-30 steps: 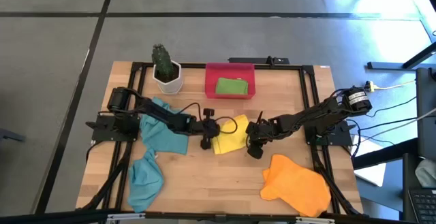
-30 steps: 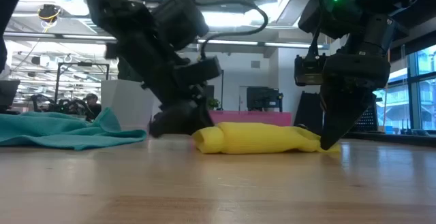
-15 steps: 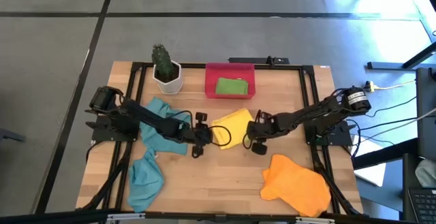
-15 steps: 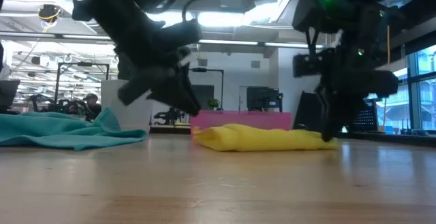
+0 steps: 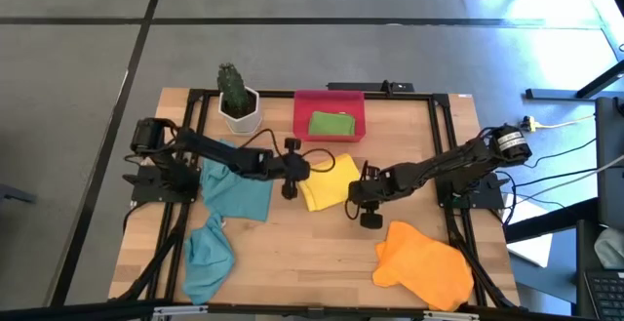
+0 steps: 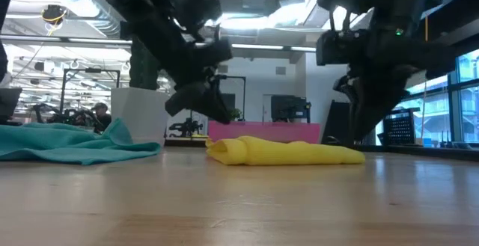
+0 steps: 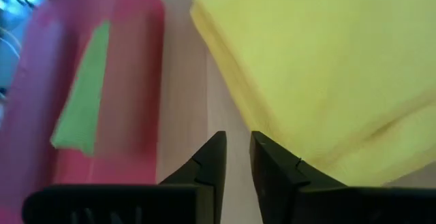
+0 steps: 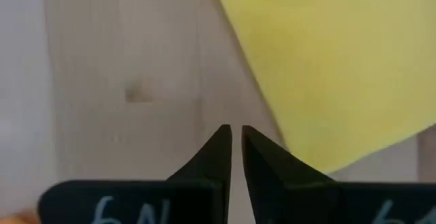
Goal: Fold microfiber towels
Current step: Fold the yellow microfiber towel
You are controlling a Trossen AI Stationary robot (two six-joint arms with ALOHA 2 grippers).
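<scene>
Five microfiber towels in all, spread over the wooden table. Nearest, at the front edge: orange towel crumpled on the right, one teal towel bunched on the left. Just behind that, second teal towel, lying under the left arm. Mid-table: yellow towel, folded into a thick pad, flat on the wood. Left gripper just above the table at its left edge, fingers nearly closed, gripping nothing. Right gripper at its front right corner, fingers pinched almost together, also empty. Farthest back: red tray with the folded lime green towel inside, and beside it a potted cactus.
</scene>
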